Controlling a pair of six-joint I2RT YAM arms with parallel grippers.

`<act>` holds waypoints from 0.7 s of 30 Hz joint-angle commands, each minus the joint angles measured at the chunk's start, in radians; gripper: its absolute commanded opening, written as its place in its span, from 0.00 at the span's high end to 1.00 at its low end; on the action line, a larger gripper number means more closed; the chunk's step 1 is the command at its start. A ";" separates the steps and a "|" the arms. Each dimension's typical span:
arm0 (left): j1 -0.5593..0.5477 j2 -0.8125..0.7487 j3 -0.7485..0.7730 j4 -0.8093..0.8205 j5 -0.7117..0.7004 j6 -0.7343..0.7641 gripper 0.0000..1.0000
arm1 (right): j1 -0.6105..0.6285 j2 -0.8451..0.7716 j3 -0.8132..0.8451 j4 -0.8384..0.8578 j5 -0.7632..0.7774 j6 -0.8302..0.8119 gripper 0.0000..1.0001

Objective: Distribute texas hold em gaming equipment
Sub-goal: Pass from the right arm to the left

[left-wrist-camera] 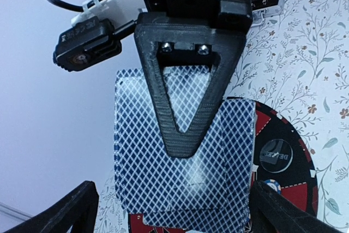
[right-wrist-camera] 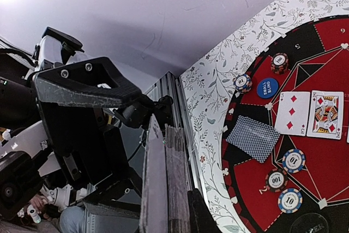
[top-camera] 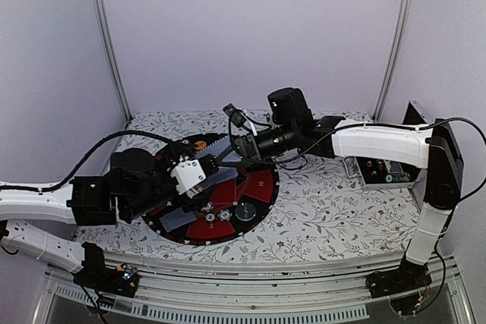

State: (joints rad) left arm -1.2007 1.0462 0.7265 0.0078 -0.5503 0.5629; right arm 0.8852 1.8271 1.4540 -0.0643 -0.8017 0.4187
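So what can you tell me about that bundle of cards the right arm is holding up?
It is a stack of playing cards with blue-and-white lattice backs, made of what looks like thin card. The cards are slightly splayed rather than squared. The right gripper pinches the stack between its black fingers and holds it in the air over the far side of the round mat. The left gripper faces it with its fingers wide open on either side, not clamping it.
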 commanded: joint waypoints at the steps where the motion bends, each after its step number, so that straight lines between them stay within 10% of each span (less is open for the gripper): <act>1: 0.016 -0.054 0.002 -0.055 0.114 -0.065 0.02 | 0.030 0.033 0.050 0.054 -0.017 0.059 0.99; 21: 0.202 0.063 0.111 -0.162 0.274 -0.084 0.02 | 0.066 0.090 0.113 0.055 -0.045 0.075 0.99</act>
State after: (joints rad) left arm -1.0164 1.0920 0.8120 -0.1631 -0.2737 0.4625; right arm 0.9356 1.8992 1.5341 -0.0208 -0.8135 0.4831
